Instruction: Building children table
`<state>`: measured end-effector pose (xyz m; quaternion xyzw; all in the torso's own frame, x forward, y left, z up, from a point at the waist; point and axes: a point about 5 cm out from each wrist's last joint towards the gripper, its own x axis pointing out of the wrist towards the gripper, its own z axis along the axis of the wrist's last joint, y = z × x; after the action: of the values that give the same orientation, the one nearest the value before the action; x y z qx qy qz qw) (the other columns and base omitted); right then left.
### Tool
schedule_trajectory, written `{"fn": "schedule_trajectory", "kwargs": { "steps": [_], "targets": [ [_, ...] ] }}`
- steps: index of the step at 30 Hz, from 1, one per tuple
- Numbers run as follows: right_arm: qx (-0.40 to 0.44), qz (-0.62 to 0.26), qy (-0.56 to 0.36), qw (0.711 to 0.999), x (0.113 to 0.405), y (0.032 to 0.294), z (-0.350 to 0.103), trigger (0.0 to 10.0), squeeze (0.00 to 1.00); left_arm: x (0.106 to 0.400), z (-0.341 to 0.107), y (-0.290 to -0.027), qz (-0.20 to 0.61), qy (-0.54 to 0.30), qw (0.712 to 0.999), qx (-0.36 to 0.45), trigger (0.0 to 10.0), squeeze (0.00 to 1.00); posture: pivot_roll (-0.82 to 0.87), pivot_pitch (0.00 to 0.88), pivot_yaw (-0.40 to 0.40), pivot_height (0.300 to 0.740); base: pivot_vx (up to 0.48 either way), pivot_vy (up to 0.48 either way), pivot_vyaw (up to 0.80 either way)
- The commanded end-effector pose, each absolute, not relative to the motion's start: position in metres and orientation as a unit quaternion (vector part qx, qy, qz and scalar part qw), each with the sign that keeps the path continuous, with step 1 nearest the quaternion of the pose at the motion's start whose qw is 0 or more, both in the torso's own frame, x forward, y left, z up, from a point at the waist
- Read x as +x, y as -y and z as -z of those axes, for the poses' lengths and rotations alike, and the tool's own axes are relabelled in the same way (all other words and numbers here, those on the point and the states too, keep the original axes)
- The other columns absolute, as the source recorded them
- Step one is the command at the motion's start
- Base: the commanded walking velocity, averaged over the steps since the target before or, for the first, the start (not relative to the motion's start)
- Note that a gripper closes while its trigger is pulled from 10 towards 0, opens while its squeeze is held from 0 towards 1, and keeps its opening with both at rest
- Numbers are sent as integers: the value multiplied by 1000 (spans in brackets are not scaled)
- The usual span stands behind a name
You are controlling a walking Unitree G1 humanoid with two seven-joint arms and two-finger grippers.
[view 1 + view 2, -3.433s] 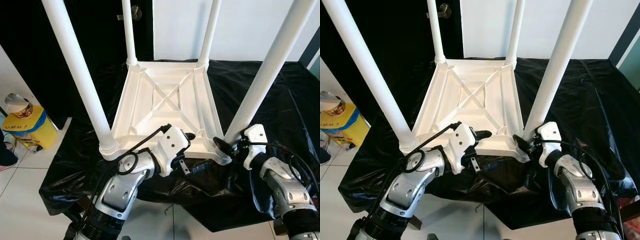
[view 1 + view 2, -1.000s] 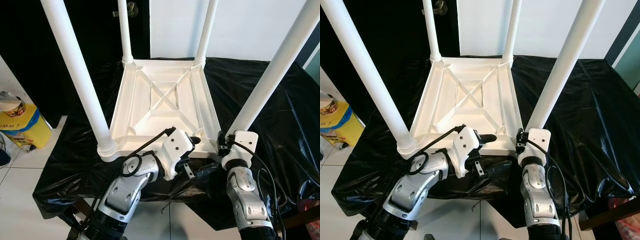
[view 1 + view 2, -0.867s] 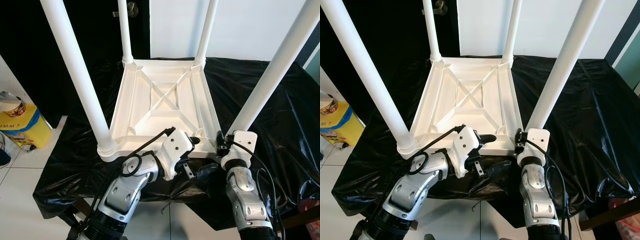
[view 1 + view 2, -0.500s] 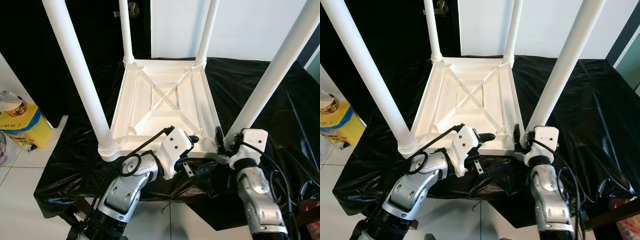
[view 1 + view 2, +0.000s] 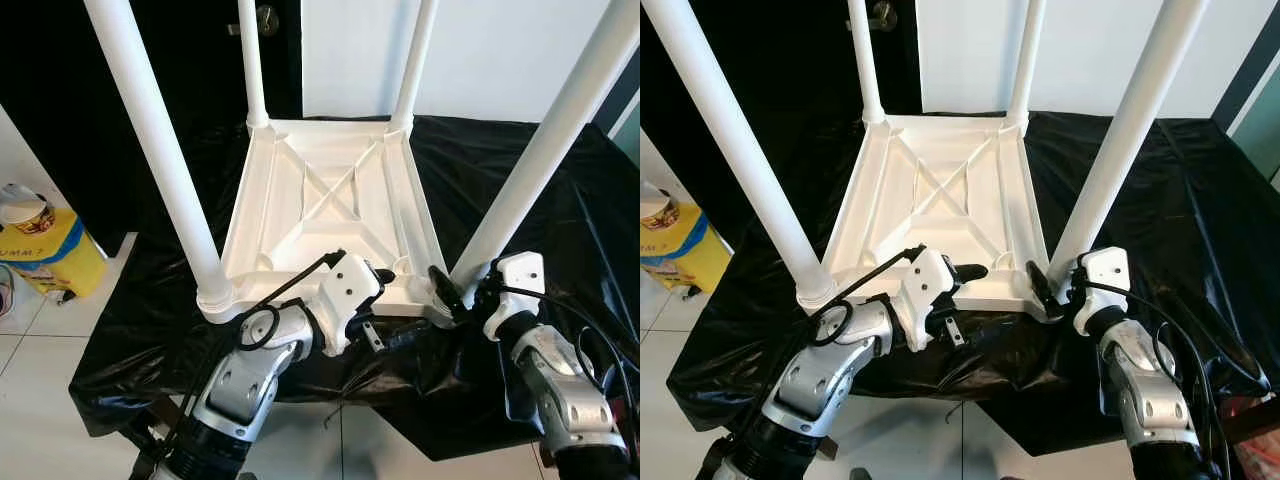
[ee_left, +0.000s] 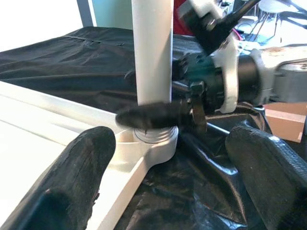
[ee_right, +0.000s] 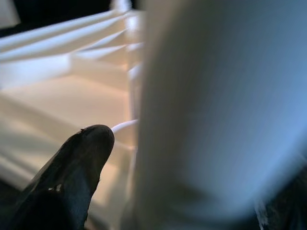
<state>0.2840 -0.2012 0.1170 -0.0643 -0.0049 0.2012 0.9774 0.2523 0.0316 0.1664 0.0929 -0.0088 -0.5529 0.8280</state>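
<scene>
Right gripper (image 5: 452,292) fingers are open around the near-right leg (image 5: 540,150) at its socket; left gripper (image 5: 385,305) open. Rigid, light plastic.

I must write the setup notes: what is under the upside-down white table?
A black plastic sheet lies under the white table and hangs over the edges. What supports the sheet is covered, so it cannot be seen.
</scene>
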Motion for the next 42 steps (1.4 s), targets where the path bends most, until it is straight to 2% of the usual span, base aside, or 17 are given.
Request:
{"fn": "schedule_trajectory", "kwargs": {
  "steps": [1,6,7,8,9,20,21,23,24,36,38,40,42],
  "targets": [
    [-77,-228,-4,971,287,199,-113,10000,0,256,-167,-33,535,8,840,91,10000,0,-87,2,-23,740,0,0,0],
    [-71,-254,-6,965,293,194,-114,10000,0,256,-167,-34,534,9,840,93,10000,0,-79,2,-27,740,0,0,0],
    [-70,-260,-6,963,294,193,-114,824,0,256,-167,-34,533,9,841,93,10000,0,-72,1,-33,740,0,0,0],
    [-70,-260,-6,963,294,193,-114,824,0,256,-167,-34,533,9,841,93,10000,0,-72,1,-33,740,0,0,0],
    [-69,-267,-8,961,295,192,-113,0,0,256,-167,-34,532,9,842,93,10000,0,-69,0,-35,740,0,0,0],
    [-65,-271,-16,960,296,193,-106,0,0,254,-165,-34,529,7,844,93,10000,0,-69,0,-40,740,0,0,0],
    [-64,-265,-17,962,296,194,-105,6078,0,254,-165,-34,529,6,843,93,10000,0,-69,0,-40,740,0,0,0],
    [-64,-265,-17,962,296,194,-105,6078,0,254,-165,-34,529,6,843,93,10000,0,-69,0,-40,740,0,0,0],
    [-64,-260,-17,963,297,195,-104,10000,0,254,-165,-34,529,6,843,92,10000,0,-71,0,-40,740,0,0,0],
    [-45,-165,-28,985,297,197,-96,10000,0,253,-164,-32,535,6,840,92,10000,0,-79,0,-33,740,0,0,0],
    [-44,-144,-29,988,296,197,-95,10000,0,254,-164,-32,536,6,839,93,10000,0,-82,0,-32,740,0,0,0],
    [-19,-78,-36,996,294,196,-90,10000,0,253,-164,-30,539,6,837,92,10000,0,-87,0,-33,740,0,0,0],
    [-19,-78,-36,996,294,196,-90,10000,0,253,-164,-30,539,6,837,92,10000,0,-87,0,-33,740,0,0,0]
  ]
}}
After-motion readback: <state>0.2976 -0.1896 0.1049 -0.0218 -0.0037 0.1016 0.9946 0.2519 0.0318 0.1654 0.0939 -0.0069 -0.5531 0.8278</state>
